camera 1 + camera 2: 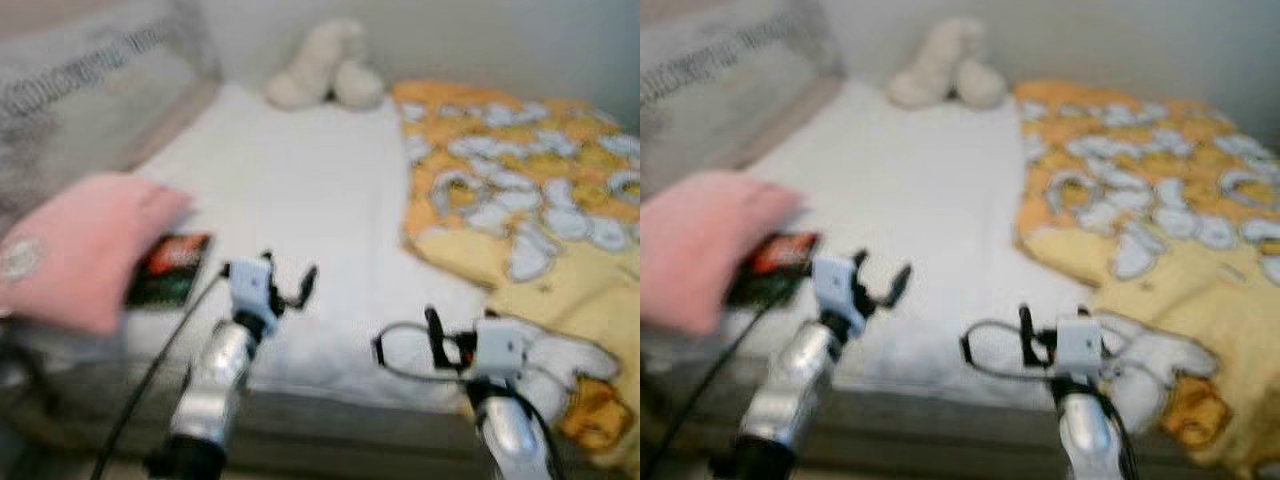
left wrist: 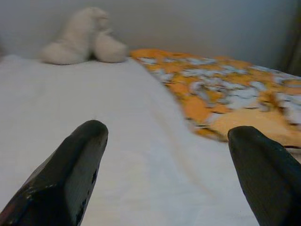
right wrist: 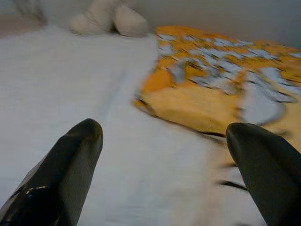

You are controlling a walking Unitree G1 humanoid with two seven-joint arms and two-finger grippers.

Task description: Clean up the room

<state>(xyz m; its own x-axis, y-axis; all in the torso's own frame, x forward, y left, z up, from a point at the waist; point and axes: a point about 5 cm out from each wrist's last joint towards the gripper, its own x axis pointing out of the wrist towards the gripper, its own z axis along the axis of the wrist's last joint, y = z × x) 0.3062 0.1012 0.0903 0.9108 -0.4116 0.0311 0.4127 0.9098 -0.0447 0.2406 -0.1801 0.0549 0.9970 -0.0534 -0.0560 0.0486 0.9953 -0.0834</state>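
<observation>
A bed with a white sheet (image 1: 300, 190) lies before me. A yellow-orange blanket with white patterns (image 1: 530, 200) is bunched on its right half. A cream plush toy (image 1: 325, 65) sits at the far end against the wall. A pink pillow (image 1: 85, 245) rests at the near left, with a dark red-and-green book (image 1: 170, 270) beside it. My left gripper (image 1: 290, 285) hovers open over the bed's near edge. My right gripper (image 1: 410, 340) is also open, close to the blanket's near corner. Nothing is between the fingers of either.
A grey mesh bed rail (image 1: 80, 80) stands along the left side. The wall (image 1: 480, 40) runs behind the bed. The bed's near edge (image 1: 330, 410) is right in front of me.
</observation>
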